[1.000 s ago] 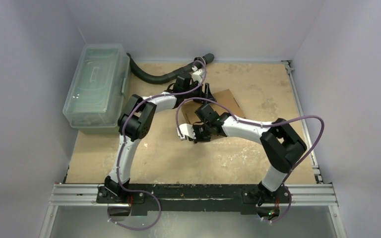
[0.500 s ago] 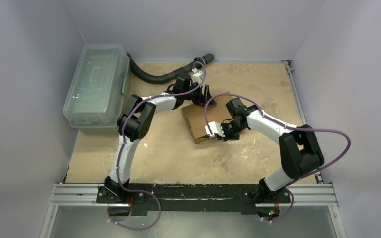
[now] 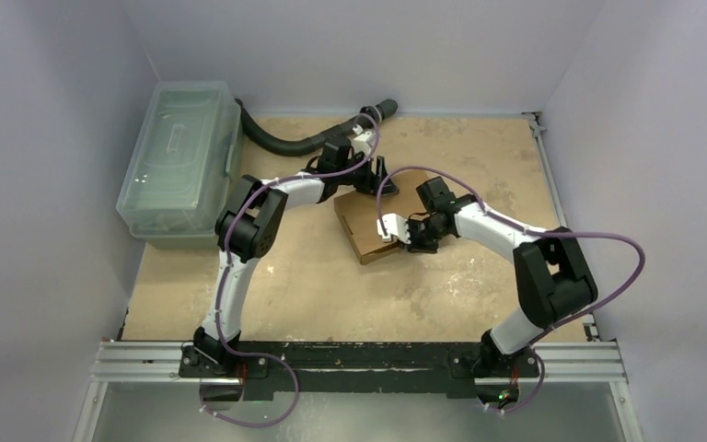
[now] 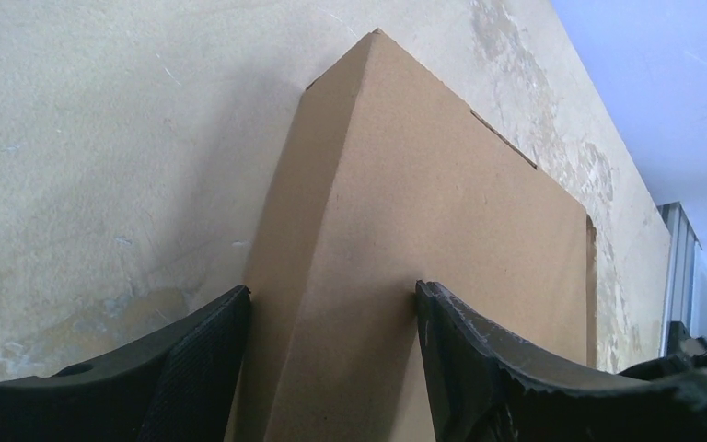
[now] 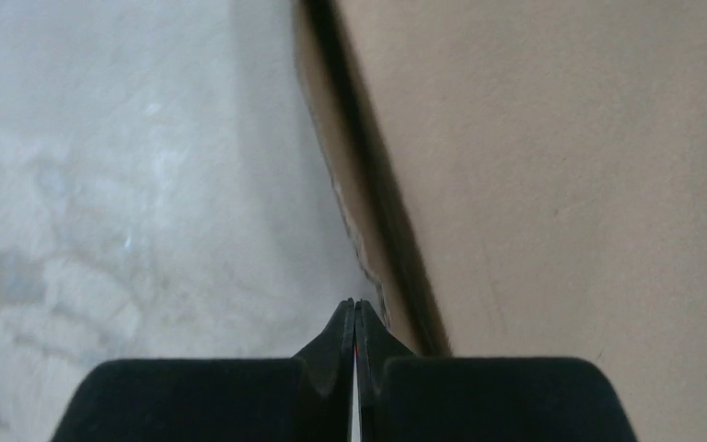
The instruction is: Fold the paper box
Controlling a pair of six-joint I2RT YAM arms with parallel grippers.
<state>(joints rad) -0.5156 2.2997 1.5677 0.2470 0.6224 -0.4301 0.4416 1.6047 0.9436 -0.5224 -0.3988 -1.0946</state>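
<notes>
The paper box (image 3: 361, 224) lies folded shut and flat on the table, a plain brown cardboard shape (image 4: 442, 221). My left gripper (image 3: 369, 182) is at its far end, open. In the left wrist view its two fingers (image 4: 330, 290) straddle a long edge of the box: one tip sits by the side wall, the other on the top face. My right gripper (image 3: 394, 230) is at the box's near right side. Its fingers (image 5: 354, 306) are shut on nothing, low over the table, right beside the box's edge (image 5: 552, 184).
A clear plastic lidded bin (image 3: 179, 170) stands at the back left against the wall. A black hose (image 3: 290, 143) curves along the back of the table. A metal rail (image 3: 359, 361) carries the arm bases at the near edge. Walls close in on both sides.
My right arm has swung from the box's near left corner across to its right side, then drawn in against the box's edge. The left gripper has stayed in place.
</notes>
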